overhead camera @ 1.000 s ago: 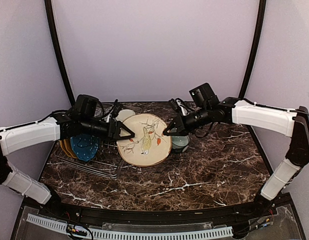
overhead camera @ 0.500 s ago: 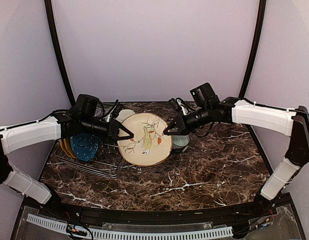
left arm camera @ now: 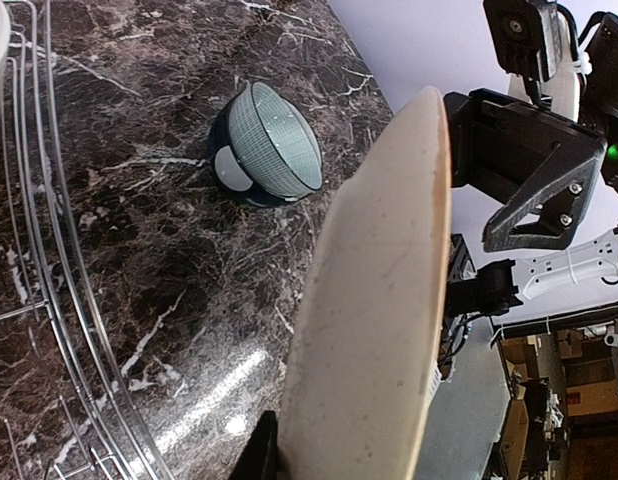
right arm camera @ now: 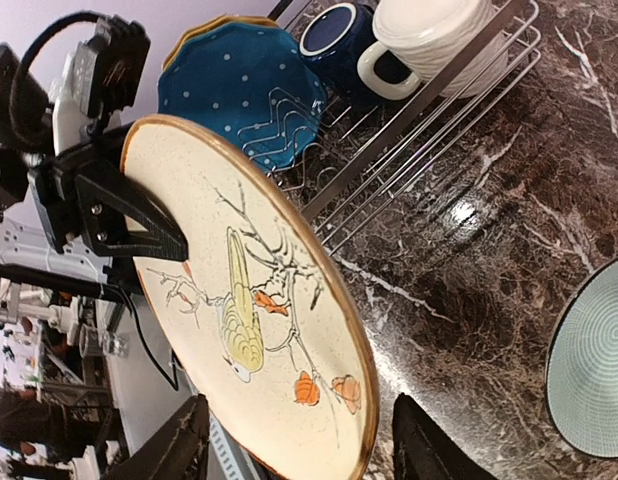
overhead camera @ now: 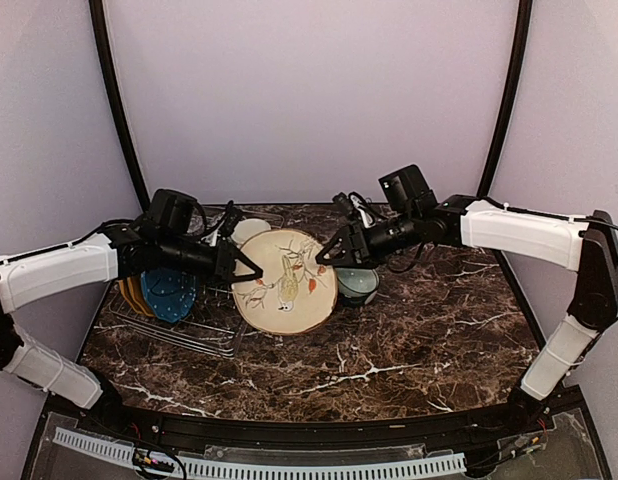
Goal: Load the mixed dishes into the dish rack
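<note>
Blue plate (right arm camera: 239, 85), navy mug (right arm camera: 339, 35) and cream mug (right arm camera: 429, 30) in rack (right arm camera: 409, 118); floral plate (right arm camera: 249, 290) clamped in left jaws, right jaws parted; bowl (left arm camera: 274, 145) on desk (overhead camera: 409, 340).

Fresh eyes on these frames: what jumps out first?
The cream bird plate is held tilted on edge mid-table, the left gripper shut on its left rim and the right gripper open at its right rim. Just right of it a pale green bowl sits on the dark marble table; at left a blue dotted plate stands in the dish rack.
</note>
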